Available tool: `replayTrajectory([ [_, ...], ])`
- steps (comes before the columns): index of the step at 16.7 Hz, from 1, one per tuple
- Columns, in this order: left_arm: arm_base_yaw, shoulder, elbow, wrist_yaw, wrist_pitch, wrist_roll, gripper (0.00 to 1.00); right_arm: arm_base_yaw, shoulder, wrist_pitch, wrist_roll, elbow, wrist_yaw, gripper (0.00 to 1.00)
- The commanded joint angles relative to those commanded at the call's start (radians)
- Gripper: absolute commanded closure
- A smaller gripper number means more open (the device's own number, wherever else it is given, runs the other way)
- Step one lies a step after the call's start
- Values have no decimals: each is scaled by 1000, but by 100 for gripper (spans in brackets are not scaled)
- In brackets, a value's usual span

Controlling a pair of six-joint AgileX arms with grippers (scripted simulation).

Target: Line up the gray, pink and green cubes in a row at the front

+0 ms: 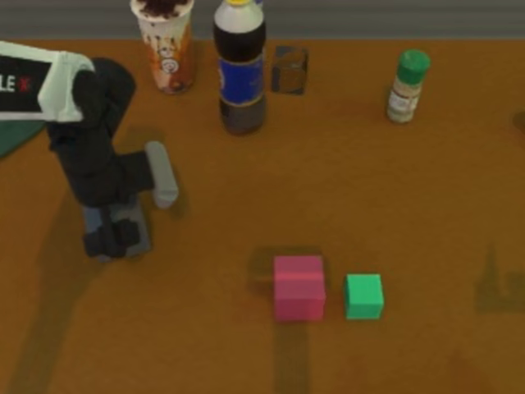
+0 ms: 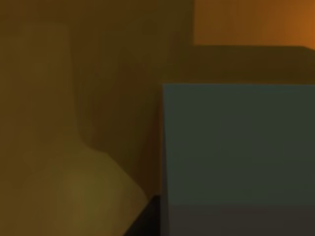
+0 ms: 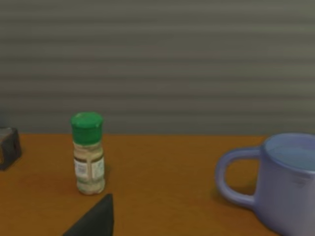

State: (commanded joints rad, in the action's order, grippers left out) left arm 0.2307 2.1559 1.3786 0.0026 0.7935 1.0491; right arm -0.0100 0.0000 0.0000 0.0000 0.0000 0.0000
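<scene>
Front of table (image 1: 205, 361), right of centre: pink cube (image 1: 299, 286), mid-sized, resting flat on the brown surface. Just beside it to the right, apart by a narrow gap: green cube (image 1: 363, 295), smaller, also flat on the table. The two sit roughly level with each other.

Left side, a little farther back: left hand (image 1: 115, 234), lowered to the table at the end of the dark left arm, which reaches in from the upper left edge. Gray cube (image 1: 138, 223), slate-coloured, lies under the hand, mostly covered from above, with only edges showing around the fingers. Left wrist view: one flat gray face of this cube (image 2: 236, 147) fills much of the picture, very close to the camera, with the table beyond it. Whether the fingers are apart or clamped on the cube cannot be told.

Back row, left to right: paper drink cup (image 1: 164, 45) with a dark topping; cola bottle (image 1: 239, 70), dark, blue label; small dark shiny cube (image 1: 289, 70); spice jar (image 1: 407, 86) with green cap.

Right wrist view: spice jar (image 3: 88, 153) upright, a pale blue mug (image 3: 280, 182) near it, and a dark finger tip at the lower edge. Right hand's state: cannot tell.
</scene>
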Motion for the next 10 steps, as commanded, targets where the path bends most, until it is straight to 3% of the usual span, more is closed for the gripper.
replayTrajectory([
  [10,-1,-24,26,4,48,-1,100,0,0,0,0,0,0,0],
])
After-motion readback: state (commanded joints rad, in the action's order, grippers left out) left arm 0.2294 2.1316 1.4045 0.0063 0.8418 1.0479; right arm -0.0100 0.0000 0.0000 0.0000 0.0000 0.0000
